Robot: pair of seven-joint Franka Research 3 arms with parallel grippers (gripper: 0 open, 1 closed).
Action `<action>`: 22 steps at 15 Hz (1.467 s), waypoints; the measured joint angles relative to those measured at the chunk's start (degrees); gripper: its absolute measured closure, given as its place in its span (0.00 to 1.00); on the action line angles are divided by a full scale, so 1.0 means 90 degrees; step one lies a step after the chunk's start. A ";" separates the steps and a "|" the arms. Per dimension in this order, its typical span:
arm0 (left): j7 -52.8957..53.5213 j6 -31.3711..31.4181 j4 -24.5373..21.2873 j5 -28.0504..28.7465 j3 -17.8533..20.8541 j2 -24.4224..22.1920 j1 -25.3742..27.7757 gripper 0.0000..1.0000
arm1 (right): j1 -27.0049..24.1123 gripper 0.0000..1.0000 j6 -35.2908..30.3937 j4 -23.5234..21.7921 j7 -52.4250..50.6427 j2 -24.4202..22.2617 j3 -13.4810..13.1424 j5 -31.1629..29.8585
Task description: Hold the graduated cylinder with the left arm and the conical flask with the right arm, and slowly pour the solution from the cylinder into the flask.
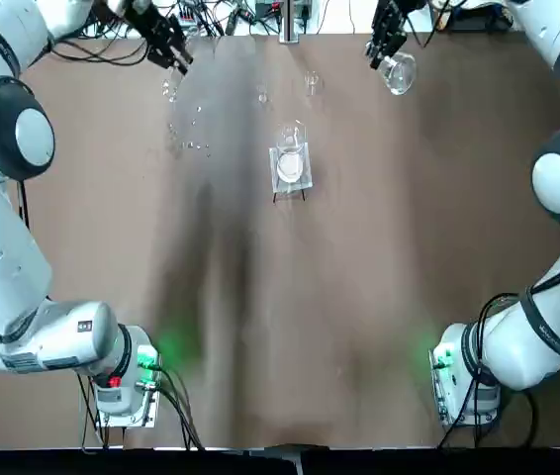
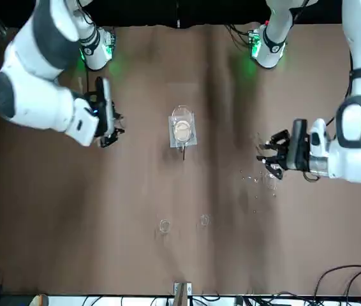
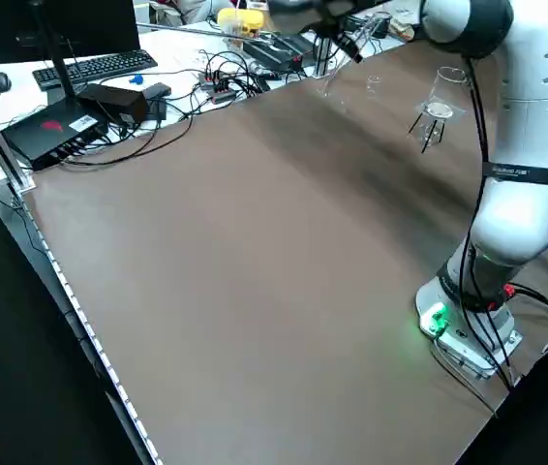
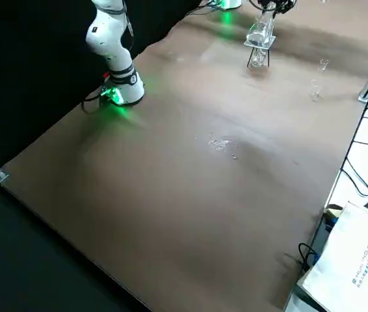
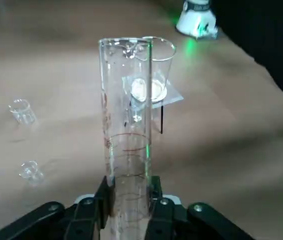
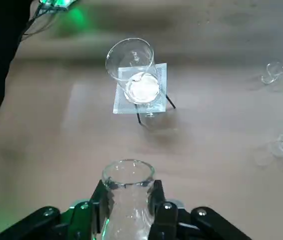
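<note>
Gripping: tall clear glass graduated cylinder [image 5: 126,130] is clamped low by left gripper [image 5: 127,210].
Flask: small clear conical flask [image 6: 126,200], neck pinched by right gripper [image 6: 127,207].
Handling: both judged light, slippery, breakable.

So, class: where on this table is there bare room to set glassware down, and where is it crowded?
The brown table is bare between the two arm bases and the clear beaker on its small stand. The far edge is crowded: two tiny clear glass cups sit there, with the left gripper holding the thin graduated cylinder and the right gripper holding the clear conical flask.
</note>
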 joint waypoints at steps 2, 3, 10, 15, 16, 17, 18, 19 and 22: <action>0.0576 -0.0239 -0.0012 -0.0340 0.0002 0.0335 0.0394 0.66 | 0.0291 0.61 0.0062 -0.0003 0.0325 -0.0005 0.0003 -0.0168; 0.0861 -0.0378 -0.0015 -0.0490 0.0003 0.0502 0.0568 0.66 | 0.0412 0.61 0.0077 -0.0005 0.0443 -0.0005 0.0003 -0.0244; 0.1762 -0.0789 -0.0046 -0.1198 0.0000 0.1359 0.1321 0.66 | 0.1001 0.61 0.0265 -0.0006 0.1320 -0.0005 0.0010 -0.0720; 0.2208 -0.0980 -0.0080 -0.1415 0.0000 0.1872 0.1630 0.66 | 0.1357 0.61 0.0538 0.0004 0.1834 -0.0005 0.0016 -0.0876; 0.2331 -0.0987 -0.0082 -0.1457 0.0000 0.1978 0.1665 0.66 | 0.1425 0.61 0.0596 0.0017 0.1919 -0.0006 0.0017 -0.0904; 0.2445 -0.0990 -0.0082 -0.1499 0.0000 0.2071 0.1690 0.66 | 0.1492 0.61 0.0636 0.0032 0.2015 -0.0007 0.0017 -0.1005; 0.2540 -0.0991 -0.0083 -0.1523 0.0000 0.2145 0.1717 0.66 | 0.1571 0.61 0.0666 0.0039 0.2121 -0.0007 0.0019 -0.1134; 0.2621 -0.0990 -0.0083 -0.1532 0.0001 0.2210 0.1750 0.66 | 0.1660 0.61 0.0701 0.0038 0.2244 -0.0006 0.0020 -0.1243; 0.2909 -0.0992 -0.0083 -0.1533 0.0007 0.2347 0.1853 0.66 | 0.1881 0.61 0.0861 0.0028 0.2480 0.0018 0.0024 -0.1378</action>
